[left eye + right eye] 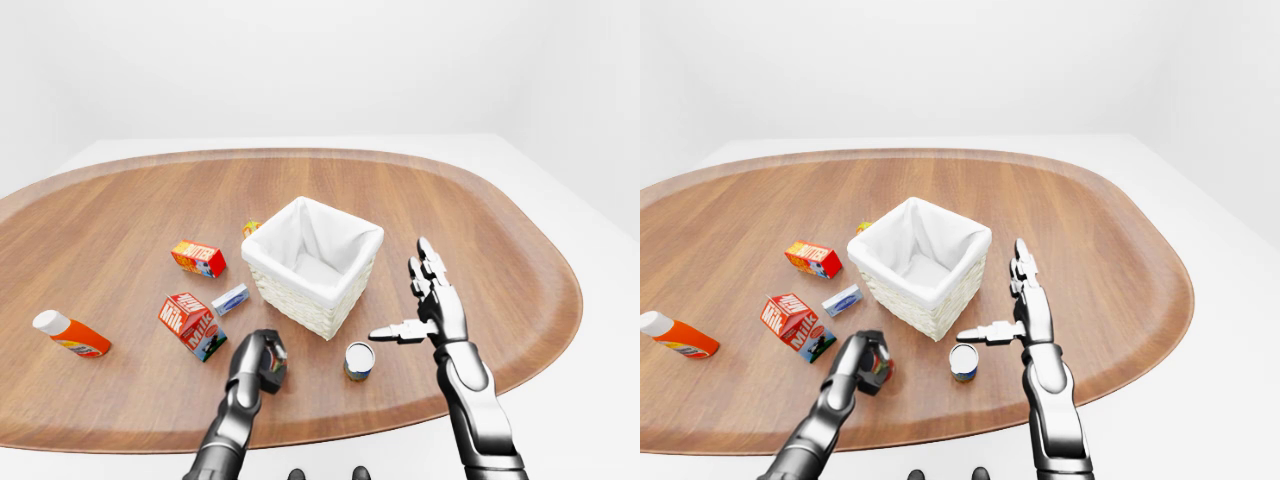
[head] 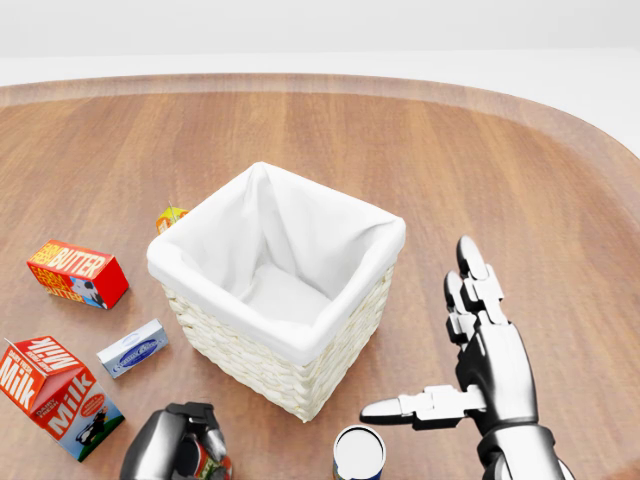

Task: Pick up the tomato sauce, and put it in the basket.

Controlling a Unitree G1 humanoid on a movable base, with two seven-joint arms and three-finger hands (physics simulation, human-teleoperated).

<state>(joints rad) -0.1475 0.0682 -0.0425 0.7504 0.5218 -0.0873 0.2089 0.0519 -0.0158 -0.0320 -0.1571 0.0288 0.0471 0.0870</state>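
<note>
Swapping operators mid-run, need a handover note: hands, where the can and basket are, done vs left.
Left hand: fingers closed round the red tomato sauce can, which sits low near the table, bottom left in the head view.
Right hand: open, empty, to the right of the basket.
Second can stands untouched between the hands.
Done: grasp. Left: lift, carry over the empty basket, release.

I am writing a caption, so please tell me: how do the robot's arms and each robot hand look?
Both arms are glossy grey metal with dark joints. The right robot hand has five segmented silver fingers with black knuckle gaps. The left robot hand looks darker, with black finger links. No cables, sleeves or markings are visible.
</note>
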